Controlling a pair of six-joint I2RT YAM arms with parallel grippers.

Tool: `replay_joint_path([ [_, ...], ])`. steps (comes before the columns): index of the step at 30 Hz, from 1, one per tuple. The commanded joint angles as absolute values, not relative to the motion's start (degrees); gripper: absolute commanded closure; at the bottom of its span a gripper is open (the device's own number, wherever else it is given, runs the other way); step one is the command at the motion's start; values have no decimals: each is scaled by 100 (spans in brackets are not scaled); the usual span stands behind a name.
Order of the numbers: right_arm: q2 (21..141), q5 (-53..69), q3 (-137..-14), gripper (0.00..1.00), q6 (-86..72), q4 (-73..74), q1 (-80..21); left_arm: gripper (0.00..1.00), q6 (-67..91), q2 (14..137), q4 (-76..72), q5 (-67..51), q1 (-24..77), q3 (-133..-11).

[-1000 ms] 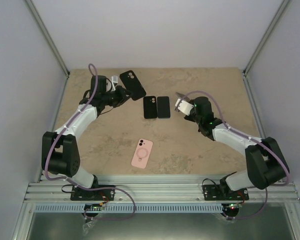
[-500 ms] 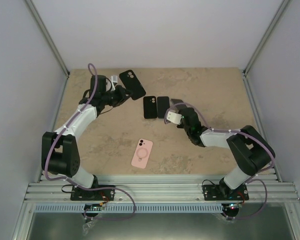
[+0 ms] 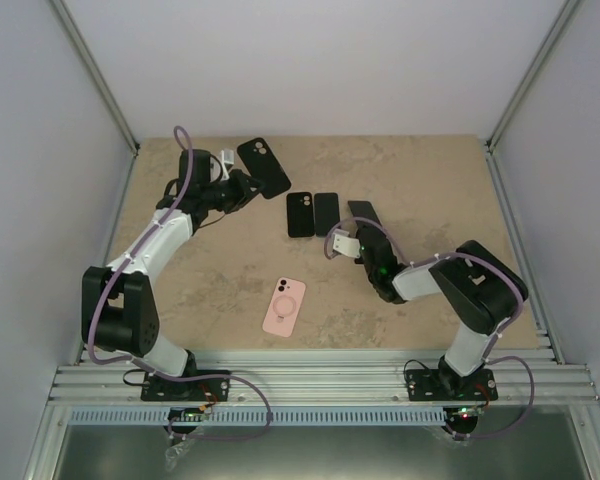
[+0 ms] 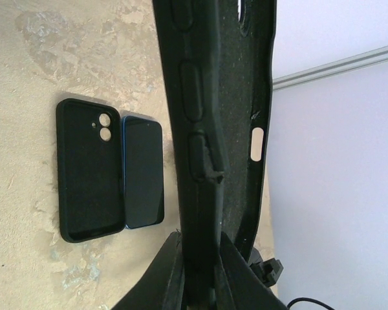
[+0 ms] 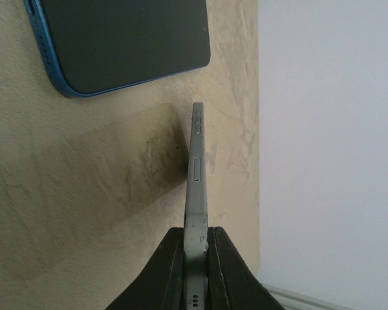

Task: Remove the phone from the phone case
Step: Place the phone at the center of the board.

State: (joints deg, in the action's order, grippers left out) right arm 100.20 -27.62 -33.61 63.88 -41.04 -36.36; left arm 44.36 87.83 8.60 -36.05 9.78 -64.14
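Marbled table [image 3: 430,180]. I see the left gripper [image 4: 197,261] pinching the black phone case [image 4: 213,97], raised left of the flat black case [image 3: 300,215]. Right gripper [image 5: 195,248] clamps the phone [image 5: 196,174] edge-on, right of that flat case, past the blue phone [image 3: 326,214] touching it.

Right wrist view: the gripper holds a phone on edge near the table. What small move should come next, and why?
Probably lower the phone a little and lay it flat on the table, then open. The right gripper pinches it bare, beside the blue phone, while the left gripper holds the empty black case.
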Motion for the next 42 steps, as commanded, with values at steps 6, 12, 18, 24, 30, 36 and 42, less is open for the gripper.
replay_joint_path([
  [6,10561,-2965,-3114,91,6440,-5113,-3879,100,4420,8679,761,-3617,940,-6559],
  [12,10729,-2930,-3056,86,6411,-5126,-3894,100,4415,8683,773,-3603,940,-6567],
  [18,10892,-2934,-3164,85,6370,-5026,-3901,100,4439,8719,746,-3610,940,-6559],
  [24,10986,-2855,-3328,85,6389,-4953,-3894,100,4441,8725,748,-3605,940,-6568],
  [30,11058,-2722,-3622,80,6442,-4702,-3855,100,4440,8736,756,-3592,940,-6581],
  [36,11108,-2541,-3867,77,6429,-4363,-3790,100,4444,8728,738,-3599,940,-6559],
  [42,11124,-2316,-3972,76,6558,-4151,-3674,100,4448,8744,737,-3620,940,-6564],
])
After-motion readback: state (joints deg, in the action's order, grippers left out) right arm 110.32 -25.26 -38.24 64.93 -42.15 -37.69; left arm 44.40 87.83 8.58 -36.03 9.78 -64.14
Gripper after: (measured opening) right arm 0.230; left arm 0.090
